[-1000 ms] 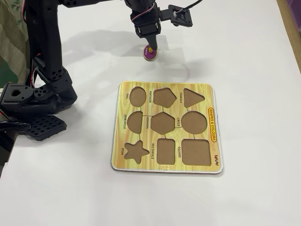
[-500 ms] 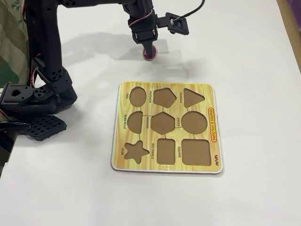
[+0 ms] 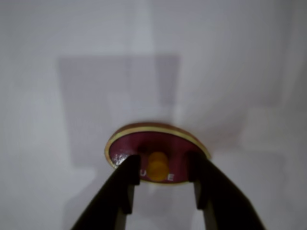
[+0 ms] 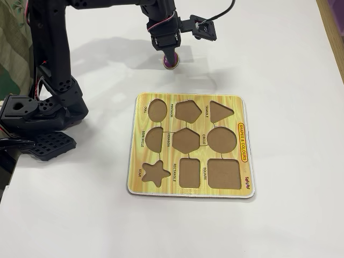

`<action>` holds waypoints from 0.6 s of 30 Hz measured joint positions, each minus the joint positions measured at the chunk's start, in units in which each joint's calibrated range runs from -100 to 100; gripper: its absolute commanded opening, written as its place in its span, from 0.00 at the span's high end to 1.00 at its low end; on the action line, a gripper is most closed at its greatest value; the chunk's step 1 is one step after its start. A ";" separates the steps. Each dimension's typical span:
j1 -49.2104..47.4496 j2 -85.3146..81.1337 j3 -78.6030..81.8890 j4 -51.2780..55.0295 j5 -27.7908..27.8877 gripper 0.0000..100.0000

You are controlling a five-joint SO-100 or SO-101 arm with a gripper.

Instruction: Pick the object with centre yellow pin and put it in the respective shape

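Two pincer [image 3: 163,184] fingers flank the purple oval piece's [image 3: 158,151] yellow knob [image 3: 157,166], ungrasped; bare table [image 4: 269,54] surrounds.

puzzle board [image 4: 161,185] labels OVAL, CIRCLE, SQUARE, STAR

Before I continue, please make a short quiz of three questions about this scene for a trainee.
1. True or false: the purple oval piece already sits inside the puzzle board.
2. In the wrist view, what stands between the fingers of the gripper?
A. the yellow knob
B. a cable
C. nothing
3. In the fixed view, which label marks the recess at the board's top left corner?

Key: 1 false; 2 A; 3 OVAL.
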 measured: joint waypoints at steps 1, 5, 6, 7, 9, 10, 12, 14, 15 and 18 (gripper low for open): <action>0.00 0.00 0.00 0.00 0.00 0.88; 0.00 0.00 0.00 0.00 1.09 0.88; 0.00 0.00 0.00 0.00 1.46 0.88; 0.00 0.00 0.00 0.00 1.61 0.88; 0.00 0.00 0.00 0.00 1.82 0.88; 0.00 0.00 0.00 0.00 1.82 0.88; 0.00 0.00 0.27 0.00 1.82 0.88; 0.00 -0.09 1.17 -0.51 1.92 0.88; 0.00 -0.09 1.35 -0.51 1.98 0.89; 0.00 -0.17 1.44 -0.60 1.98 0.89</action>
